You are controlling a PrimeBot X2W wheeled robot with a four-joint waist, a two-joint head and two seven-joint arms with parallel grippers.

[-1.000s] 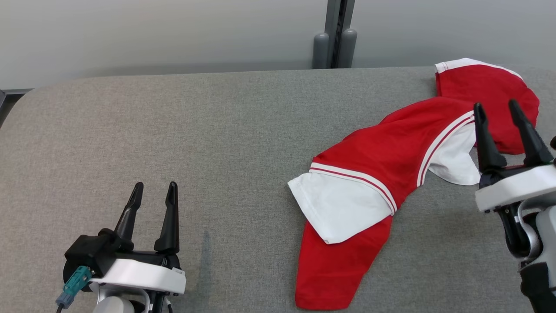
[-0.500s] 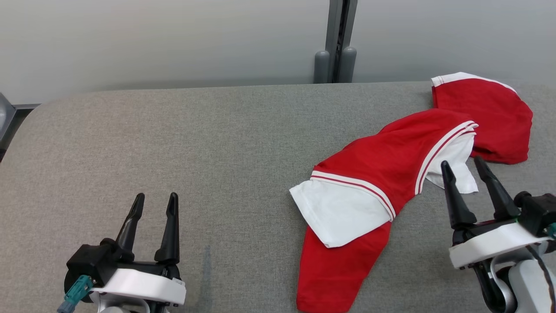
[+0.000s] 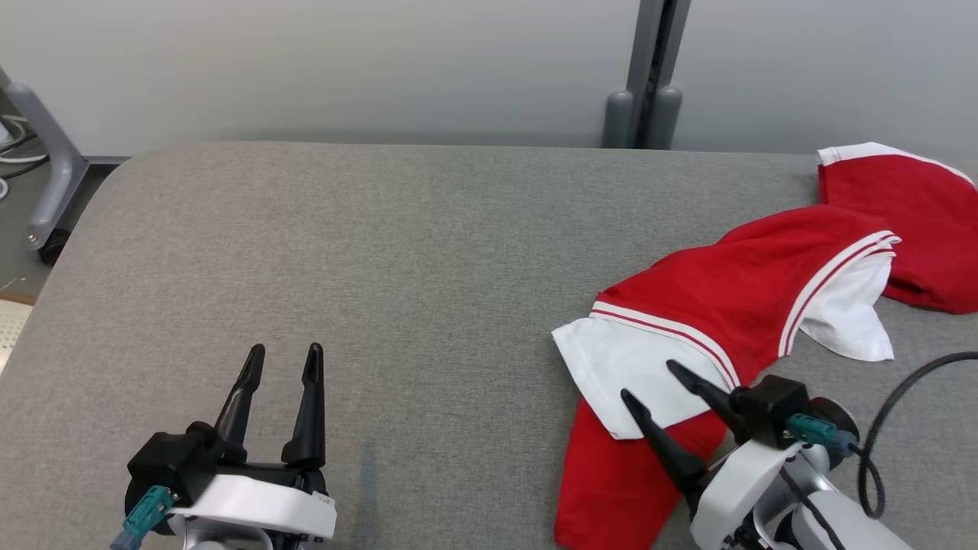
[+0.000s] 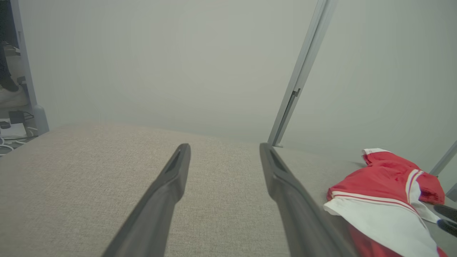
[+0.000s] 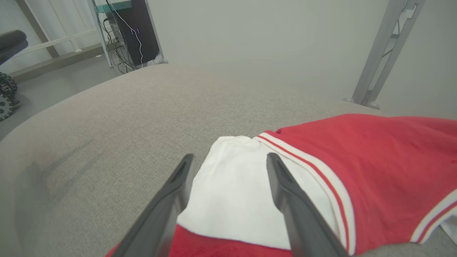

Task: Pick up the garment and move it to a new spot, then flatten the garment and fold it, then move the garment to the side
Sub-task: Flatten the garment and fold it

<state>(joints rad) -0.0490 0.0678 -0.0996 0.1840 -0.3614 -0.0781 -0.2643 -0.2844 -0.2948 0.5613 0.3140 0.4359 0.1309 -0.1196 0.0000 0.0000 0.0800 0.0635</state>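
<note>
A red garment (image 3: 733, 298) with white panels and white-and-red striped trim lies crumpled on the right part of the grey fabric table (image 3: 428, 252). It also appears in the left wrist view (image 4: 385, 200) and the right wrist view (image 5: 350, 167). My right gripper (image 3: 648, 379) hovers open over the garment's near white panel (image 3: 619, 367), fingers angled up and left; in its own view the right gripper (image 5: 228, 157) has the white panel (image 5: 235, 192) between its fingers. My left gripper (image 3: 283, 357) stands open at the lower left, far from the garment, and in its own view the left gripper (image 4: 224, 146) has bare table beneath it.
A grey post (image 3: 649, 76) with two round feet stands behind the table's far edge against a pale wall. A metal frame leg on a caster (image 3: 42, 168) stands on the floor beyond the table's left corner. A black cable (image 3: 894, 412) loops from my right wrist.
The head camera has swung left, shifting the whole picture. My right gripper has come down and left from the garment's far end to its near white panel. The left gripper has hardly moved.
</note>
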